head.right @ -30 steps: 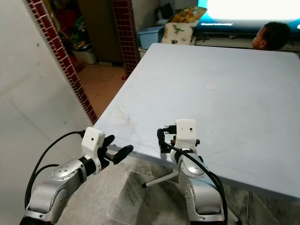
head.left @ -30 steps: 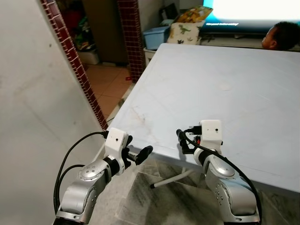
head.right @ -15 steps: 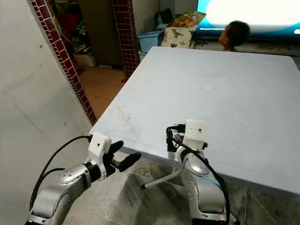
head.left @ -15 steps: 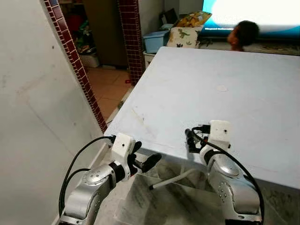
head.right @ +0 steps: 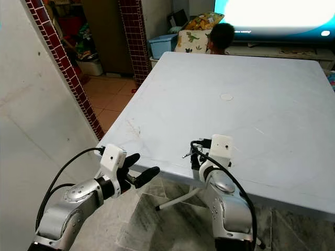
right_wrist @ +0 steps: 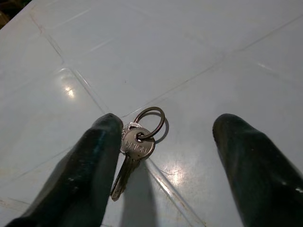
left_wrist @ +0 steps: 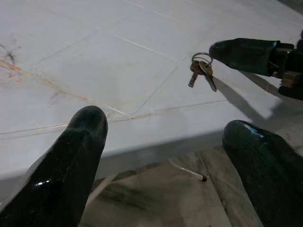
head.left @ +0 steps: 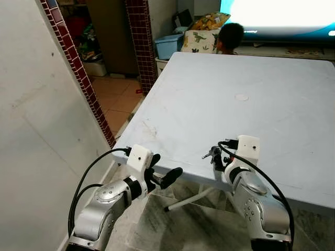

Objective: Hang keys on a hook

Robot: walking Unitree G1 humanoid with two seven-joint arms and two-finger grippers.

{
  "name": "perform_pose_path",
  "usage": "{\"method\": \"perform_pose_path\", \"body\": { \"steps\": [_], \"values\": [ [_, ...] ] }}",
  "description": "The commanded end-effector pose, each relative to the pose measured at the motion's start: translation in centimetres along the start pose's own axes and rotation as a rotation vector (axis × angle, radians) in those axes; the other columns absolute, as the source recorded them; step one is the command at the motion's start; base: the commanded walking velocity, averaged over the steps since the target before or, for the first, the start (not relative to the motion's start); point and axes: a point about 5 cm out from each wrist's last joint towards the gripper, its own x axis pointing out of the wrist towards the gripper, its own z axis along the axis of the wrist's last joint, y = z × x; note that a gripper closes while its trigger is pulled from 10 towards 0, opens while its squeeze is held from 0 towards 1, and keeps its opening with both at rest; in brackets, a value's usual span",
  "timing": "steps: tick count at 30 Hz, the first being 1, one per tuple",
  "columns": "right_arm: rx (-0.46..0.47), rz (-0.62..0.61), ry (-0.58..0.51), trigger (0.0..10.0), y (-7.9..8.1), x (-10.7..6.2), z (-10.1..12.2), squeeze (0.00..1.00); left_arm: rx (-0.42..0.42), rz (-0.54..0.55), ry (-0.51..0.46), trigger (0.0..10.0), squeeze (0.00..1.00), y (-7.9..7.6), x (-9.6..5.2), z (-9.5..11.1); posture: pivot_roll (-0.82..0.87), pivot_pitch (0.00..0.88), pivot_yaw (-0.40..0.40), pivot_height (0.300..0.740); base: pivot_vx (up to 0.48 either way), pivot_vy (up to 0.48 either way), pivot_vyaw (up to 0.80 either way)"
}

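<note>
We stand at the near edge of a large pale blue table (head.left: pixel 251 78), with a white wall (head.left: pixel 36 136) close on our left. This wall ends in a strip of dark red tiles (head.left: pixel 78 78). Beyond the far side of the table there is a bright screen (head.left: pixel 282 13), and a person's head (head.left: pixel 230 36) shows just over the far edge, beside a dinosaur-print cushion (head.left: pixel 201 39) and a blue tub (head.left: pixel 170 44).

Our left arm is bent and reaches forward just short of the table edge, over the stone floor (head.left: pixel 178 225). The left gripper (head.left: pixel 166 177) points toward the table's near edge, and its two black fingers are spread wide apart with nothing between them. A black cable (head.left: pixel 86 178) loops from this wrist.

Our right arm is raised from the elbow so that the right gripper (right_wrist: pixel 165 156) lies over the near edge of the table top. Its fingers (right_wrist: pixel 85 165) are spread apart too. The keys (right_wrist: pixel 135 151), two on a small metal ring, lie flat on the table between these fingers. They are touching or almost touching one finger; we cannot tell which. The other finger is well apart from them.
</note>
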Motion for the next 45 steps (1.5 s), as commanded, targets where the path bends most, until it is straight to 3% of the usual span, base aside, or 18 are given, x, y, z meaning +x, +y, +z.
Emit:
{"method": "perform_pose_path", "body": {
  "steps": [1,9,14,17,18,19,24,26,27,28,36,45],
  "values": [
    [0.015,0.034,0.004,1.2,0.6,0.2,0.0,0.0,0.004,0.006,0.007,10.0,0.0,0.2,-0.2,-0.1,-0.07,0.0,0.107,0.74,0.0,0.0,0.0],
    [0.026,0.032,0.001,1.1,0.5,0.9,0.4,0.0,0.019,-0.042,0.004,10.0,0.0,-0.1,0.0,0.2,-0.07,0.0,0.108,0.74,0.0,0.0,0.0],
    [0.031,0.057,0.008,0.0,0.8,1.1,0.2,0.0,0.031,-0.051,0.01,10.0,0.0,-0.2,0.0,0.2,-0.07,0.0,0.11,0.74,0.0,0.0,0.0],
    [0.029,0.054,0.011,0.0,0.8,1.2,0.1,0.0,0.033,-0.053,0.013,10.0,0.0,-0.2,0.0,0.2,-0.07,0.0,0.11,0.74,0.0,0.0,0.0],
    [0.03,0.054,0.011,0.2,0.8,1.3,0.2,0.0,0.034,-0.054,0.013,10.0,0.0,-0.2,0.0,0.2,-0.07,0.0,0.11,0.74,0.0,0.0,0.0],
    [0.036,0.058,0.013,1.5,1.0,1.4,0.2,0.0,0.037,-0.057,0.017,10.0,0.0,-0.3,0.0,0.1,-0.07,0.0,0.11,0.74,0.0,0.0,0.0],
    [0.058,0.065,0.024,1.8,1.2,1.7,0.0,0.0,0.038,-0.061,0.018,10.0,0.0,-0.5,0.1,0.0,-0.07,0.0,0.11,0.74,0.0,0.0,0.0],
    [0.069,0.073,0.038,0.8,1.3,2.1,-0.2,0.0,0.04,-0.064,0.018,10.0,0.0,-0.5,0.1,0.0,-0.07,0.0,0.11,0.74,0.0,0.0,0.0],
    [0.073,0.072,0.041,0.8,1.3,2.2,-0.3,0.0,0.041,-0.064,0.018,10.0,0.0,-0.5,0.1,0.0,-0.07,0.0,0.11,0.74,0.0,0.0,0.0],
    [0.079,0.07,0.047,0.0,1.2,2.3,-0.4,0.0,0.042,-0.064,0.018,10.0,0.0,-0.5,0.1,0.0,-0.07,0.0,0.11,0.74,0.0,0.0,0.0],
    [0.077,0.024,0.053,0.0,0.3,2.4,-0.5,0.0,0.05,-0.064,0.02,10.0,0.0,-0.5,0.0,0.0,-0.07,0.0,0.111,0.74,0.0,0.0,0.0],
    [0.002,-0.02,-0.053,0.0,-0.3,2.2,1.0,0.0,0.061,-0.044,0.011,10.0,0.0,-0.4,0.2,0.1,-0.07,0.0,0.111,0.74,0.0,0.0,0.0]
  ]
}}
